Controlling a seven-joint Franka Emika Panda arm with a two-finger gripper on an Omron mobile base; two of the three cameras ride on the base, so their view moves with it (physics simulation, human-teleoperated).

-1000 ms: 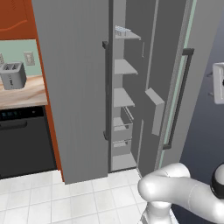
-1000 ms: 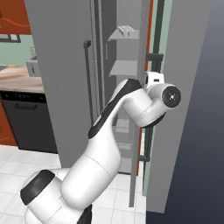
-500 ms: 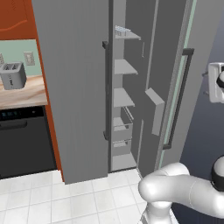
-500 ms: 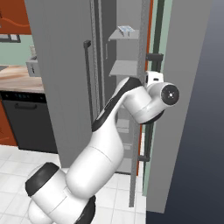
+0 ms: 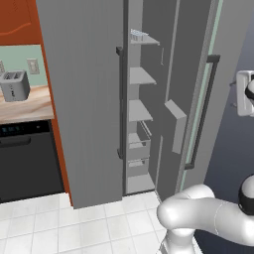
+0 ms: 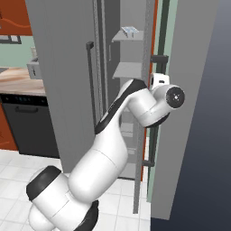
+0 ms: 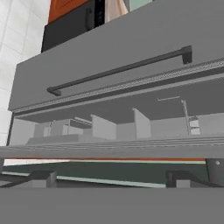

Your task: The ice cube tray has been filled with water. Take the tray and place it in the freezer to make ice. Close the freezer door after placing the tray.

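Note:
The ice cube tray [image 5: 139, 35] lies on the top shelf of the freezer [image 5: 140, 111], also seen as the small white tray [image 6: 130, 30] and the pale tray [image 7: 194, 124] in the rolled hand view. The freezer door [image 5: 184, 94] stands open, with its bar handle [image 5: 203, 111] on the outer face. My gripper [image 7: 109, 178] is on the outer side of that door near the handle's upper end, open with nothing between its fingertips [image 7: 43, 177]. The hand's white body [image 5: 245, 93] shows at the right edge of the left base view.
The other fridge door [image 5: 82, 99] is shut, with its own bar handle [image 5: 119, 101]. To the left are a black dishwasher [image 5: 25, 158], a wooden counter [image 5: 30, 106] and a toaster [image 5: 15, 84]. White floor tiles [image 5: 74, 223] lie in front.
The arm's lower links have shifted a little. The hand stays beside the freezer door's outer face and the jaws remain open. The tray and door have not moved.

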